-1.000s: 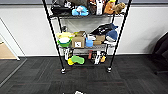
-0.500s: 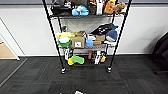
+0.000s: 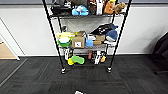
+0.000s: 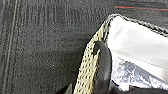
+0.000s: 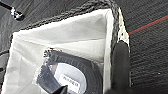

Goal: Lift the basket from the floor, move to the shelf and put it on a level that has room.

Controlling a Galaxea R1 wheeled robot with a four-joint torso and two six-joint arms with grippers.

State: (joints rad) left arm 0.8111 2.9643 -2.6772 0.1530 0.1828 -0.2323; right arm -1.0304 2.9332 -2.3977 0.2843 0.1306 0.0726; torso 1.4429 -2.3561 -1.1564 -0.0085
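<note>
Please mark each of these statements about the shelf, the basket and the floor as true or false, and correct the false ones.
1. The shelf stands on small wheels on dark carpet. True.
2. The basket has a red cloth lining. False: the lining is white.
3. A cardboard box sits on the shelf's middle tier. True.
4. The basket is empty. False: a bagged dark round item lies inside it.
5. The floor near the shelf is bright blue tile. False: it is dark charcoal carpet.
</note>
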